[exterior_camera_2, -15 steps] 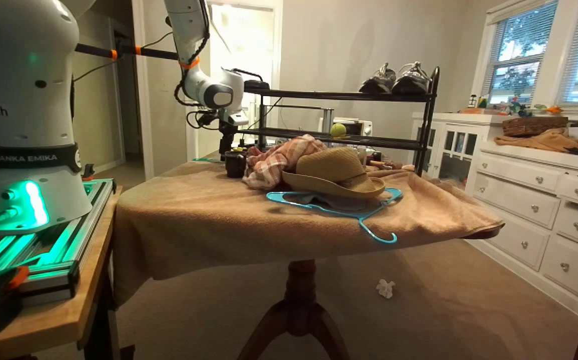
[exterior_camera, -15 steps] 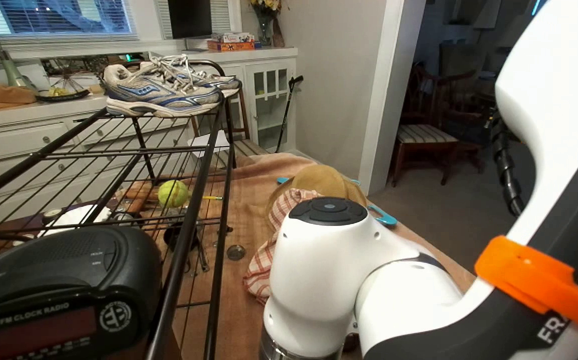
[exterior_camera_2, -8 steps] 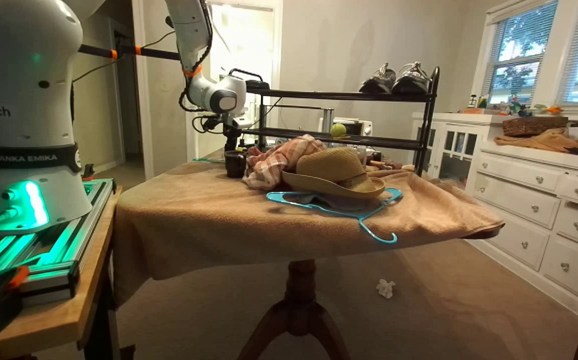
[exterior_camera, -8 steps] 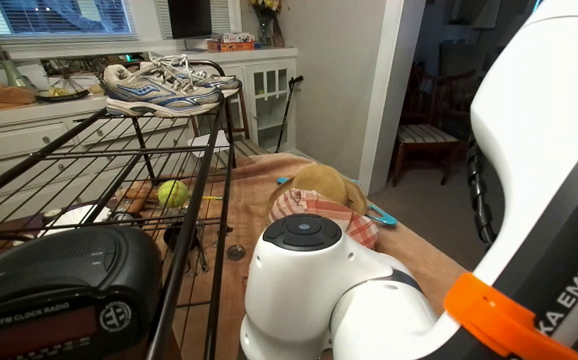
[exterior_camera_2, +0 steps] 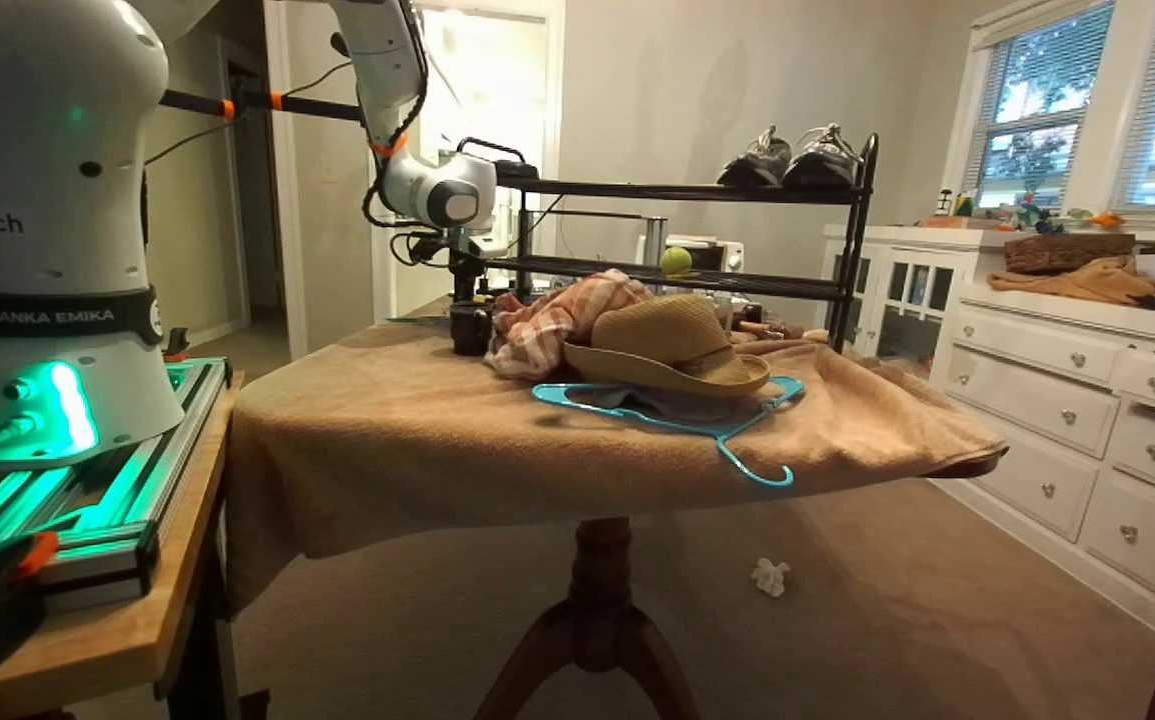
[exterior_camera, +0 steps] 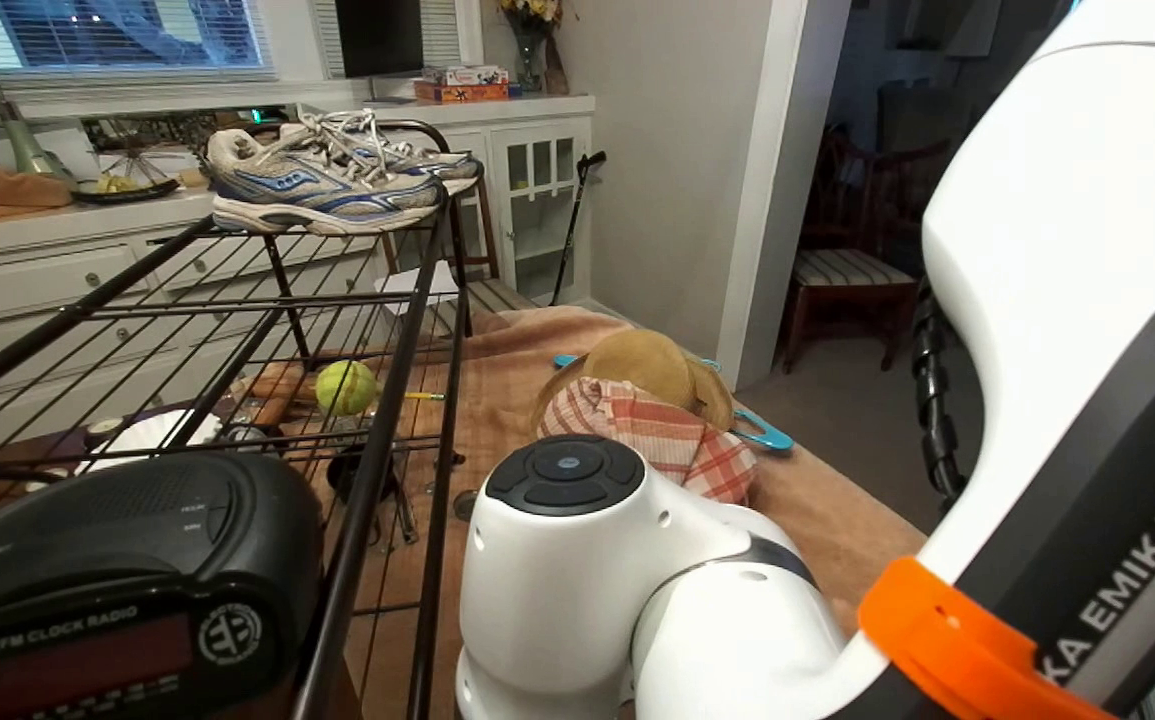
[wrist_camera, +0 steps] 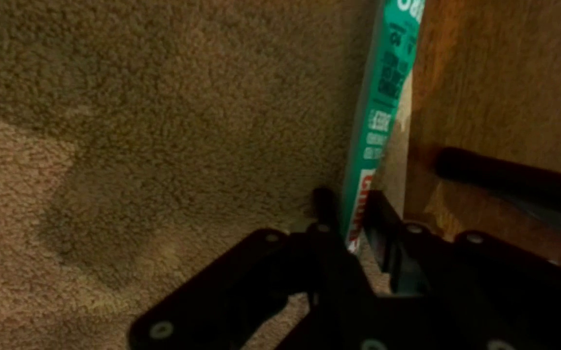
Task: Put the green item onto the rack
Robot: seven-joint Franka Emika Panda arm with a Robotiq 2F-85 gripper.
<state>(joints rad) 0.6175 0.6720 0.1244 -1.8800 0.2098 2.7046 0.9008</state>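
Now I'd say it's grabbing: the green strip (wrist_camera: 380, 113), at the cloth (wrist_camera: 178, 146) edge, is inside the pincer (wrist_camera: 352, 203), its gap small; too dark to tell if pinched. Next: squeeze, lift to the rack (exterior_camera_2: 677, 191).

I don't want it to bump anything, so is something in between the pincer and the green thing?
Nothing that I can see: in the wrist view, the green item runs between the fingers of the pincer. I can't tell whether they grip it.
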